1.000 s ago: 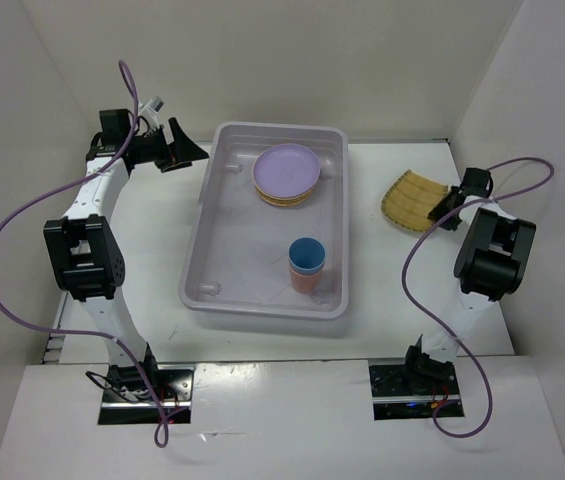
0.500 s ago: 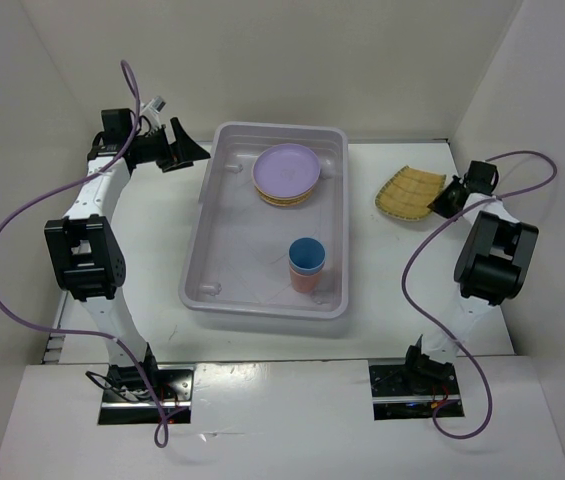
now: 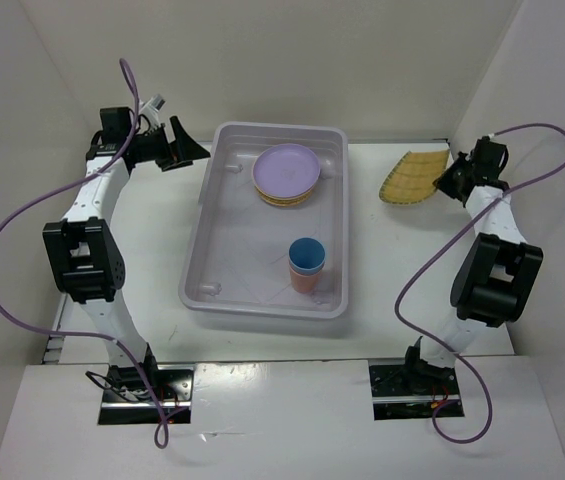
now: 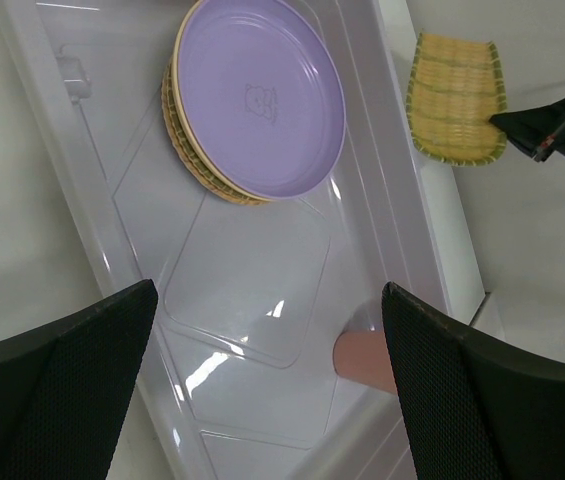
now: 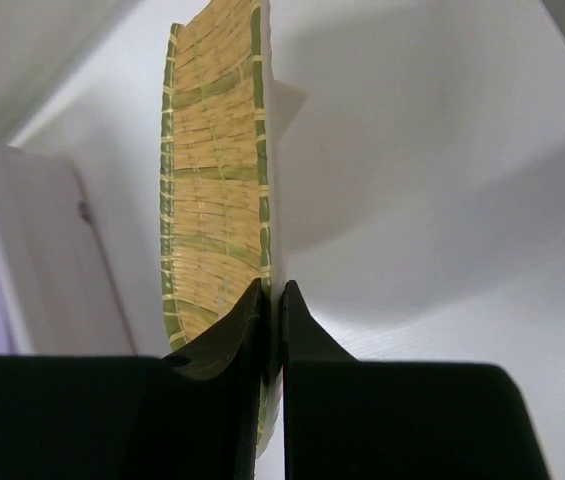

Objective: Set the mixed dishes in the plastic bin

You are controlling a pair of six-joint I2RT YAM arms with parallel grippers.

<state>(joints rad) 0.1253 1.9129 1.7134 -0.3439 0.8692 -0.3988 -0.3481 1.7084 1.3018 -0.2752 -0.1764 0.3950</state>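
Lifted and swung farther back since earlier, yellow woven plate (image 3: 414, 176) sits edge-clamped in right pincer (image 3: 449, 178), just left of it; hold firm, carry left past plastic bin (image 3: 282, 127) rim, release low.

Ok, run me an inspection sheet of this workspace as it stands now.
Surface: white table, carrying the plastic bin in the middle.
Job's things: in the bin, the lavender plate lies on the orange-tan plates. The blue cup is stacked on the salmon-pink cup. The yellow woven plate is outside the bin, to its right.
Clutter: nothing seen.
Grippers: left gripper is open and holds nothing, by the bin's far left corner. Right gripper is shut on the yellow woven plate's rim.
Cables: purple cables loop beside both arms, clear of the dishes.
Surroundings: white walls on three sides.
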